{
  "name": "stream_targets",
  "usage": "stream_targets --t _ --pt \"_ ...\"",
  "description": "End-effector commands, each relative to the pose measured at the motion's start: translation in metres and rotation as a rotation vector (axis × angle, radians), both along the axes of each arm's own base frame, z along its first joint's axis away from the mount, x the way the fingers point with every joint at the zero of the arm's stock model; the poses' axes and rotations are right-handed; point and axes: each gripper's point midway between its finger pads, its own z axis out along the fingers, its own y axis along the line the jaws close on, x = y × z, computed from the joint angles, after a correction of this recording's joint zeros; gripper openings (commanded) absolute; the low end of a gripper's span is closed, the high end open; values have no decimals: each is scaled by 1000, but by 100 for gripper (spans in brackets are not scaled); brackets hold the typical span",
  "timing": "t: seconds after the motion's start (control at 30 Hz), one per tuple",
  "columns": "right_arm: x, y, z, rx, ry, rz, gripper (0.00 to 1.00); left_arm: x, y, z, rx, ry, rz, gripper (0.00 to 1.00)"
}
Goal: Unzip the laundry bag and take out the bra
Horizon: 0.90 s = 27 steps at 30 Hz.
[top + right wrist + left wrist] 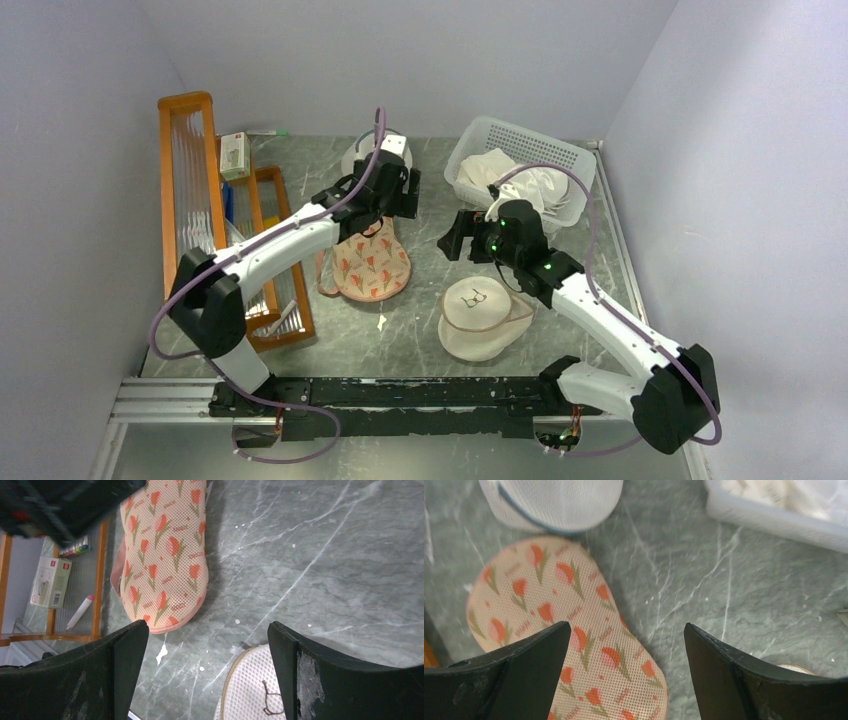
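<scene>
Your left claw (626,627) is wide open w/ nothing in it, and it hangs right over the laundry bag (370,265). In the left wrist view, part of the bag shows between the two black fingers (524,680), but you can't tell if they touch it. The bag lies flat on the gray bench (420,340), about in the middle, a bit to the left. It's peach w/ little red flowers and a pink edge. You can't tell if the zip is open or shut, and the bra can't be seen in any view. Your right claw (208,625) is wide open too and holds nothing. It hangs over bare bench, between the laundry bag and the round cream pouch (485,315). That pouch sits to the right of the bag, near but apart. Just behind the bag is a white mesh bag (554,502) w/ a blue zip, partly hid by the left arm in the top view. At the back right stands a white basket (462,158) w/ white cloth (515,175) in it. On the left side are orange wood racks (187,170), a small box (50,580) and a pen (79,612).
</scene>
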Motion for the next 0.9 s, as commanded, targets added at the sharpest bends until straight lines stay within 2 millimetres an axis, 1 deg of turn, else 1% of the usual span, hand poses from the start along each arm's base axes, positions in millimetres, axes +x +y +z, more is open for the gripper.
stream_targets --t 0.0,0.1,0.2,0.3,0.43,0.53,0.67,0.77,0.87 --pt "-2 -16 9 -32 -28 -41 90 -13 16 -45 -52 185 226 95" --pt "-2 -18 21 -35 -52 -41 90 -19 18 -73 -85 225 272 95" --pt "-3 -20 30 -34 -72 -39 90 -17 28 -90 -42 216 315 95" --pt "-5 -22 31 -33 -80 -42 90 -12 35 -103 42 221 340 95" --pt "-9 -24 26 -41 -75 -42 90 -9 33 -119 93 233 309 96" --pt "-11 -26 23 -48 -67 -42 90 -7 33 -127 113 232 297 95" --pt "-13 -34 27 -76 -88 -53 90 -8 34 -138 136 251 296 96" --pt "-16 -42 31 -99 -110 -67 90 -8 31 -142 130 255 274 96" --pt "-17 -47 36 -116 -135 -75 90 -5 33 -143 150 250 279 96"
